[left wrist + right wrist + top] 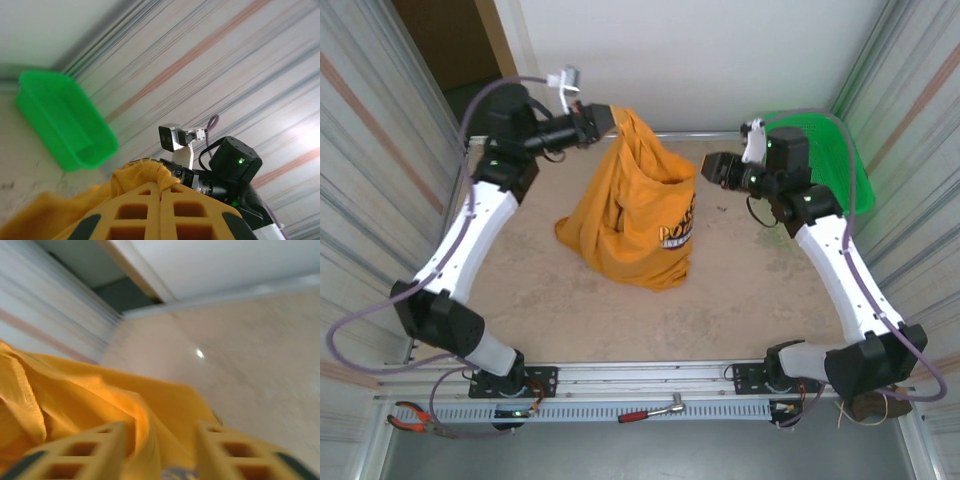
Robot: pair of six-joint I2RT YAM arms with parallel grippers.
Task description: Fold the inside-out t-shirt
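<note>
The left gripper is seen clenched on an upper corner of the inside-out t-shirt. In the left wrist view its fingers are pressed together, and a bunch of orange cloth is pinched at their tips. From these jaws the shirt hangs down, and its lower part is spread on the table below them. A dark printed graphic is visible on the side toward the right gripper. The right jaws are held apart, released; a fold of the cloth lies between the fingers. Behind the right gripper a green basket is placed.
</note>
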